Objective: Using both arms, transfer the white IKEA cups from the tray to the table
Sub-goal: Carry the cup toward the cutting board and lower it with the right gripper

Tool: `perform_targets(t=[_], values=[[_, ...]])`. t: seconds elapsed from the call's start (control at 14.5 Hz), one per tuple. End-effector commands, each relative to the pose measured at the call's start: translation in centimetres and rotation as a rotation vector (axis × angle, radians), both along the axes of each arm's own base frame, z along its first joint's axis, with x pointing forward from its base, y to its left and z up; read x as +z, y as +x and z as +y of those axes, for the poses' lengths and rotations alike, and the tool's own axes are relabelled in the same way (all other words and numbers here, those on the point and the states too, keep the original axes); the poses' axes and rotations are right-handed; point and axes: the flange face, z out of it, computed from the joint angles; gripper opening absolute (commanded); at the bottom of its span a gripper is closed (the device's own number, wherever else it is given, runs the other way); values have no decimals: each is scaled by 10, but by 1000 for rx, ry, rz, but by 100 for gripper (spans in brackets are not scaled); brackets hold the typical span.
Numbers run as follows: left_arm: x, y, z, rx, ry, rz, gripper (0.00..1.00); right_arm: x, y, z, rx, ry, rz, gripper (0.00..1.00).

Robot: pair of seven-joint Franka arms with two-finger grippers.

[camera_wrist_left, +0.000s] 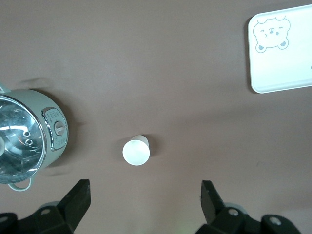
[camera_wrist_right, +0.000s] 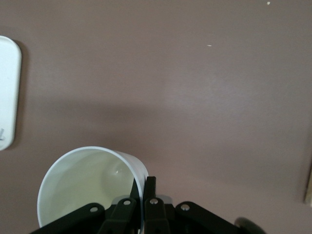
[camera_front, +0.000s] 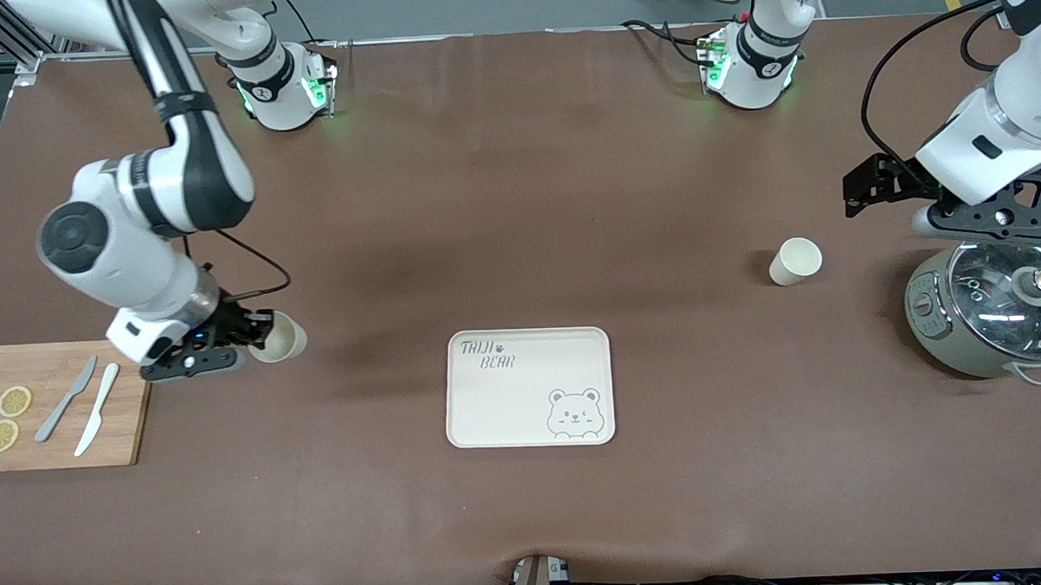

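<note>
Brown table (camera_front: 517,197), tray (camera_front: 529,387) bare: right gripper (camera_front: 249,337) pinches a cup's (camera_front: 281,337) wall near the cutting board (camera_front: 57,404); left gripper (camera_wrist_left: 145,195) hovers wide over the other cup (camera_front: 795,261).

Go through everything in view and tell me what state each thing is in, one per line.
Tray: on the table, nothing on it.
Cup: standing free on the table, upright.
Second cup: pinched at the rim by the right gripper.
Right gripper: shut on second cup.
Left gripper: open, holding nothing, raised.
Cooker: glass lid on.
Cutting board: carries two knives and two lemon slices.
</note>
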Motion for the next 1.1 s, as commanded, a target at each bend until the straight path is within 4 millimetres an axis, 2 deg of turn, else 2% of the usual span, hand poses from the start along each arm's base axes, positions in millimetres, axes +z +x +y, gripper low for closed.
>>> perform_targets(t=[0.0, 0.21, 0.48, 0.62, 0.76, 1.03], values=[[7, 0, 4, 7, -11, 4, 100, -15, -13, -26, 37, 26, -40, 0], [8, 0, 3, 7, -13, 3, 100, -41, -18, -36, 50, 15, -93, 0], [7, 0, 5, 8, -10, 4, 100, -84, -17, -64, 78, -11, -152, 0], [7, 0, 5, 6, -7, 3, 100, -97, -14, -75, 93, -22, -170, 0], [7, 1, 5, 7, -4, 3, 100, -113, -13, -94, 115, -33, -179, 0], [7, 1, 8, 13, -2, 2, 100, -135, -12, -105, 117, -15, -190, 0]])
